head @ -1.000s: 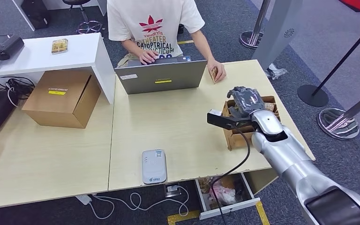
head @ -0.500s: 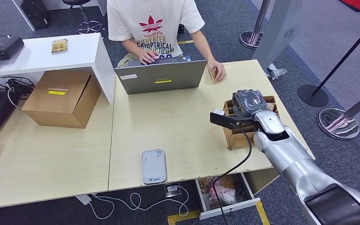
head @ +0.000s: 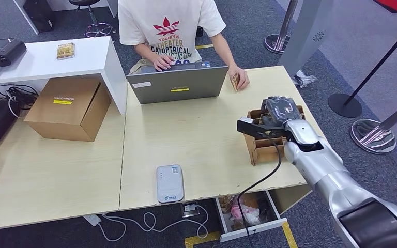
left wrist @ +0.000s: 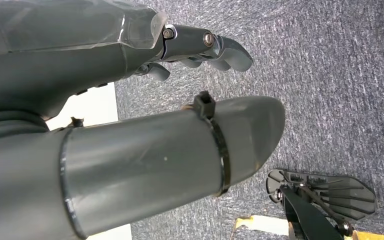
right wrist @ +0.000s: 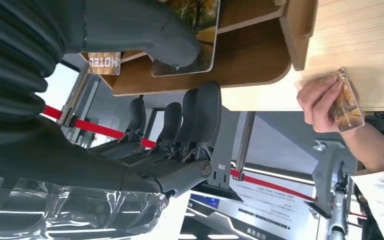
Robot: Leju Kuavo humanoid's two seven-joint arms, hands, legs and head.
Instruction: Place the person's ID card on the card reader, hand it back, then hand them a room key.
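Your right hand (head: 278, 114) sits over the cardboard card holder (head: 261, 150) near the right edge of the pale wooden desk (head: 201, 139), on the far end of it. From the right wrist, your thumb (right wrist: 145, 30) lies against a picture-printed card (right wrist: 192, 25) standing in the holder's slot, while your dark fingers (right wrist: 190, 125) hang together, slightly curled, on the other side of the holder's wall with nothing between them; you cannot tell whether the thumb actually presses the card, and no pinch is visible. A second small card with printed lettering (right wrist: 104, 63) stands in a further slot. The person (head: 168, 28) sits across the desk behind an open grey laptop (head: 177, 84), one hand on its keyboard and the other hand (head: 240, 80) resting on the desk beside the laptop, holding a card (right wrist: 347, 102) upright on its edge between the fingertips. The white card reader (head: 169, 183) lies flat near the front edge of the desk, well apart from the holder and from the person's card. Your left hand (left wrist: 195, 47) hangs over grey carpet, fingers loosely curled and apart from the thumb, holding nothing. A brown cardboard box (head: 68, 107) stands on the neighbouring desk to the left, next to a white side table (head: 46, 57).
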